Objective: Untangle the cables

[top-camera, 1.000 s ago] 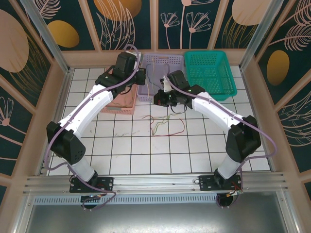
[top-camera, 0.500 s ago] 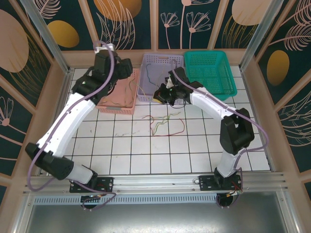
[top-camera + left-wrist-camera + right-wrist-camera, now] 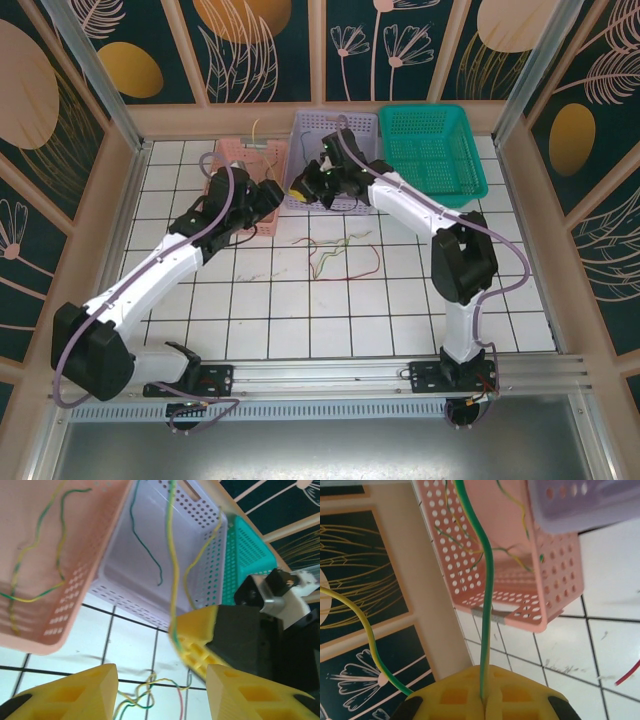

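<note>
Green-yellow cable [image 3: 486,605] stands pinched in the clenched right end effector [image 3: 484,680] (left end effector [image 3: 160,672] gapes empty).

A pink basket [image 3: 75,585], a lilac basket [image 3: 365,125] and a teal basket [image 3: 425,110] stand side by side on white tiles [image 3: 280,300].

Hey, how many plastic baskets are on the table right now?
3. They sit side by side along the far edge: a pink basket on the left, a lilac basket in the middle and a teal basket on the right.
</note>
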`<state>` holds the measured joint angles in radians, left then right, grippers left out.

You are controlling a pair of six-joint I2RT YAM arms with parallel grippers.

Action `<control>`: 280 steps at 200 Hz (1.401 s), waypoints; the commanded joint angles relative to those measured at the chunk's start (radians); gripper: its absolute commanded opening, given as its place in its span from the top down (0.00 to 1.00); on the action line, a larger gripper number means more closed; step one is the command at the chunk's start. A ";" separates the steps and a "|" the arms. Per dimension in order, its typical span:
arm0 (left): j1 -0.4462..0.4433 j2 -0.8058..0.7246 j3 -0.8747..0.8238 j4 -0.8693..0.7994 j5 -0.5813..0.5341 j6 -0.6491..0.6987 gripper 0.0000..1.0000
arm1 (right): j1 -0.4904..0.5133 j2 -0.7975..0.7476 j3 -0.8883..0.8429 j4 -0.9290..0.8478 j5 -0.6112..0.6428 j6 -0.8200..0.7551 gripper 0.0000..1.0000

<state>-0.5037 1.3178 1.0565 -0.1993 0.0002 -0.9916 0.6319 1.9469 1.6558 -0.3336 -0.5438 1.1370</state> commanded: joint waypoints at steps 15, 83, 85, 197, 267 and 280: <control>0.003 0.017 -0.003 0.120 -0.006 -0.026 0.52 | 0.029 0.011 0.039 0.044 -0.042 0.067 1.00; 0.001 0.025 -0.029 0.081 -0.024 -0.033 0.81 | 0.031 -0.028 -0.003 0.083 -0.044 0.104 1.00; 0.002 0.025 -0.028 0.074 -0.027 -0.030 0.81 | 0.030 -0.028 -0.003 0.083 -0.044 0.104 1.00; 0.003 0.056 -0.026 0.114 -0.044 -0.038 0.69 | 0.025 -0.064 -0.068 0.145 -0.094 0.161 1.00; 0.002 0.051 -0.072 0.228 0.001 -0.055 0.86 | 0.016 -0.095 -0.147 0.234 -0.123 0.247 1.00; 0.002 0.042 -0.078 0.238 0.004 -0.055 0.83 | 0.012 -0.101 -0.180 0.283 -0.136 0.287 1.00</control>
<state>-0.5034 1.3705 1.0004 -0.0326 -0.0212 -1.0420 0.6518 1.9041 1.5230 -0.1474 -0.6319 1.3521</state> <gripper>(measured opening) 0.149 0.052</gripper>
